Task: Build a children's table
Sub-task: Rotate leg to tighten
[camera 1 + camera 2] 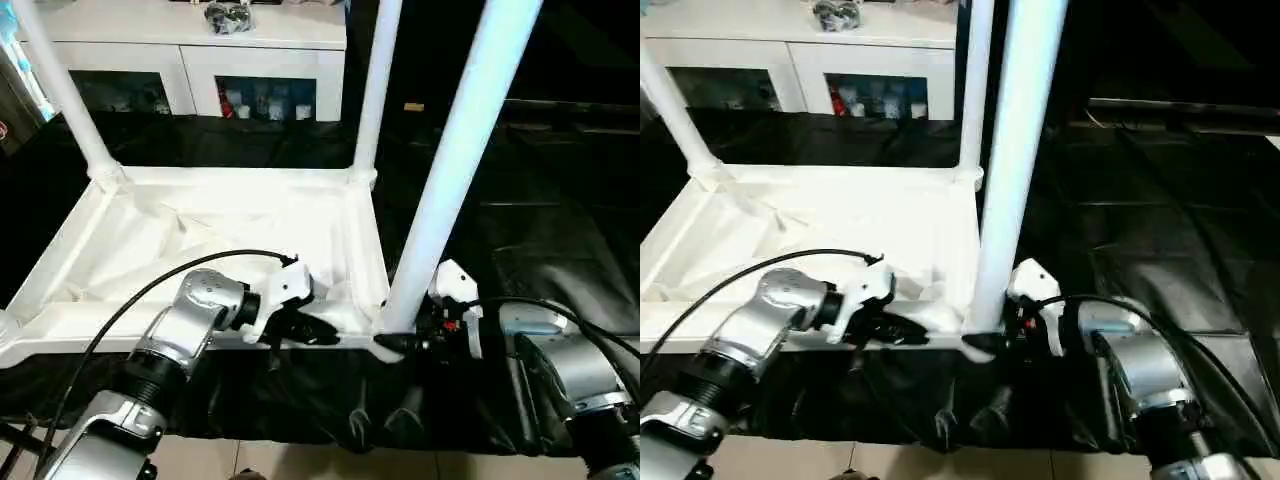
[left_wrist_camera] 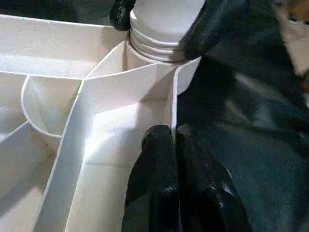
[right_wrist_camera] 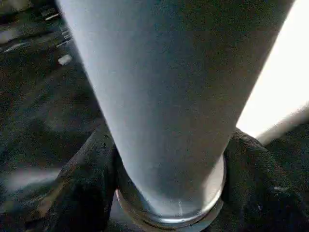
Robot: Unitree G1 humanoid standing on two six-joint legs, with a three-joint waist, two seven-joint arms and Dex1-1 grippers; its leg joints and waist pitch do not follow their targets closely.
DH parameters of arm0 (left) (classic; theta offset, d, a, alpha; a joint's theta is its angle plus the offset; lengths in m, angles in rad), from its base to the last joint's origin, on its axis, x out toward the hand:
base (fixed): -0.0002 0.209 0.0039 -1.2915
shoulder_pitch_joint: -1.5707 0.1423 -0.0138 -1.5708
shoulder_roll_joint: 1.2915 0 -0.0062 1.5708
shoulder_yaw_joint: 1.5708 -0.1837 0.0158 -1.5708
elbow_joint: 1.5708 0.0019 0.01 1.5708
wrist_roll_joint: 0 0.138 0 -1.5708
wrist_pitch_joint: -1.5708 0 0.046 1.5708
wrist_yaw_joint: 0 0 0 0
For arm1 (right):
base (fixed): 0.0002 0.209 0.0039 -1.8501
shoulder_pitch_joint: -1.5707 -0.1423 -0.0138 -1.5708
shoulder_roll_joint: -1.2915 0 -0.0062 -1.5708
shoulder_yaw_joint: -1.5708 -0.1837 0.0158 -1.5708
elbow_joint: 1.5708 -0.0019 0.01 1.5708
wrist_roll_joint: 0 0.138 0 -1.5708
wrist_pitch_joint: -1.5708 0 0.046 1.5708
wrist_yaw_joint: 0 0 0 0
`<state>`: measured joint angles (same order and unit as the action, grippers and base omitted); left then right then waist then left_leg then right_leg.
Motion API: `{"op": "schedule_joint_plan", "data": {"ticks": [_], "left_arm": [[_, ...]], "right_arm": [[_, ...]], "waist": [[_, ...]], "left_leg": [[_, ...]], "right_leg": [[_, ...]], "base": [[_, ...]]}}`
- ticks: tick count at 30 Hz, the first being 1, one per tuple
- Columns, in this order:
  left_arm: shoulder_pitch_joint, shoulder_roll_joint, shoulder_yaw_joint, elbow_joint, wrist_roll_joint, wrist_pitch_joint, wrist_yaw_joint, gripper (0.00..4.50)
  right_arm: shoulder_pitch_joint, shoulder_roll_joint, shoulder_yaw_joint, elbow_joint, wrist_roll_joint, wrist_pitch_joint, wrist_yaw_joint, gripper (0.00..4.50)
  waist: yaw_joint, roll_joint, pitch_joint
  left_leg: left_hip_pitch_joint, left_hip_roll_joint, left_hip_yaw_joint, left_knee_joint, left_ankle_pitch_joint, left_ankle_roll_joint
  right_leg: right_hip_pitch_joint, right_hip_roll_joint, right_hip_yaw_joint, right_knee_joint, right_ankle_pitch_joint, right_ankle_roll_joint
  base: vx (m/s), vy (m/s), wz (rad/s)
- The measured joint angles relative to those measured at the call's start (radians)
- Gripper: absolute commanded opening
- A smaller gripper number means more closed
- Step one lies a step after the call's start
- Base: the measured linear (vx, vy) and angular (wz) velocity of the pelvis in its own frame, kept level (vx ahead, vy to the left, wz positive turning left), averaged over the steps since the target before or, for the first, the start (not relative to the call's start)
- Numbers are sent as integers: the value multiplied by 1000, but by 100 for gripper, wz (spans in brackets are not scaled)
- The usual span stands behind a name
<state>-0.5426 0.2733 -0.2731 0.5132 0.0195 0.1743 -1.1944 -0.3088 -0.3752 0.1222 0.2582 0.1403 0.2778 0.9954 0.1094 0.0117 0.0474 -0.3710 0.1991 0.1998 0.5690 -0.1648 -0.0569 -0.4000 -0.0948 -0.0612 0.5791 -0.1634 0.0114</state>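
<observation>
Lying upside down on black cloth, table top (image 1: 200, 215) has 2 far legs in. Near-right leg (image 1: 455, 160) stands upright in its corner socket (image 2: 159, 55). Right gripper (image 1: 408, 343) pinches leg's base; left gripper (image 1: 300, 328), fingers pressed together on rim alongside.

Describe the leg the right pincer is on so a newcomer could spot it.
The white table top lies upside down on black sheeting. At its near right corner stands a leg, with the right pincer clamped round its base. The other legs stand at the far corners, ungripped.
</observation>
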Motion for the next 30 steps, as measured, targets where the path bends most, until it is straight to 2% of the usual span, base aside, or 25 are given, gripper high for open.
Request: {"op": "schedule_joint_plan", "data": {"ticks": [4, 6, 12, 14, 16, 18, 20, 26, 30], "left_arm": [[-11, -56, 25, 23, 29, 34, 147, 0], [-16, -84, 31, 26, 43, 52, 204, 0], [-11, -107, 39, 6, 54, 88, 275, 0], [-4, -107, 39, -8, 56, 93, 278, 0], [-3, -107, 38, -12, 57, 93, 277, 0], [-3, -107, 35, -15, 57, 92, 270, 0], [-3, -105, 30, -16, 57, 86, 255, 0], [-1, -59, 0, -27, 43, 42, 123, 0], [2, -27, -8, -27, 21, 18, 50, 0]], "right_arm": [[-32, 138, -64, 65, -32, 16, -253, 264], [-51, 181, -81, 89, -39, 27, -354, 264], [-83, 253, -106, 118, -61, 44, -475, 264], [-83, 255, -107, 118, -63, 37, -478, 334], [-83, 256, -107, 118, -63, 37, -478, 334], [-83, 254, -106, 114, -63, 38, -465, 356], [-82, 204, -75, 103, -73, 36, -412, 377], [-61, 64, -11, 53, -65, 25, -166, 377], [-56, 5, 10, 36, -50, 21, -38, 377]], "waist": [[-24, -1, 0], [-30, -1, -1], [-46, -1, -1], [-49, -1, -1], [-48, -1, -1], [-47, -1, -1], [-45, -1, -2], [-22, 1, -3], [-17, 1, -3]], "left_leg": [[3, 0, -1, 0, 0, 0], [3, -1, -3, 0, 0, -1], [4, -1, -3, 0, 0, -1], [4, -1, -3, 0, 0, -1], [4, -1, -3, -1, 0, -1], [3, -1, -3, -1, 0, -1], [3, -1, -3, -1, 0, -1], [2, 0, -2, -2, 0, -1], [1, 0, -1, -2, 1, -1]], "right_leg": [[1, 0, 0, 0, 0, 1], [1, 0, -1, -2, 0, 1], [1, 0, -1, -2, 0, 1], [1, 0, 0, -2, 0, 1], [1, 0, 0, -2, 0, 1], [1, 0, 0, -1, 0, 1], [1, 0, 0, -1, 0, 1], [0, 1, -1, -1, 2, -3], [-1, 1, 0, -1, 2, -3]], "base": [[0, 0, 0], [0, 0, 0], [0, 0, 0], [0, 0, 0], [0, 0, 0], [0, 0, 0], [0, 0, 0], [0, 0, 0], [0, 0, 0]]}}
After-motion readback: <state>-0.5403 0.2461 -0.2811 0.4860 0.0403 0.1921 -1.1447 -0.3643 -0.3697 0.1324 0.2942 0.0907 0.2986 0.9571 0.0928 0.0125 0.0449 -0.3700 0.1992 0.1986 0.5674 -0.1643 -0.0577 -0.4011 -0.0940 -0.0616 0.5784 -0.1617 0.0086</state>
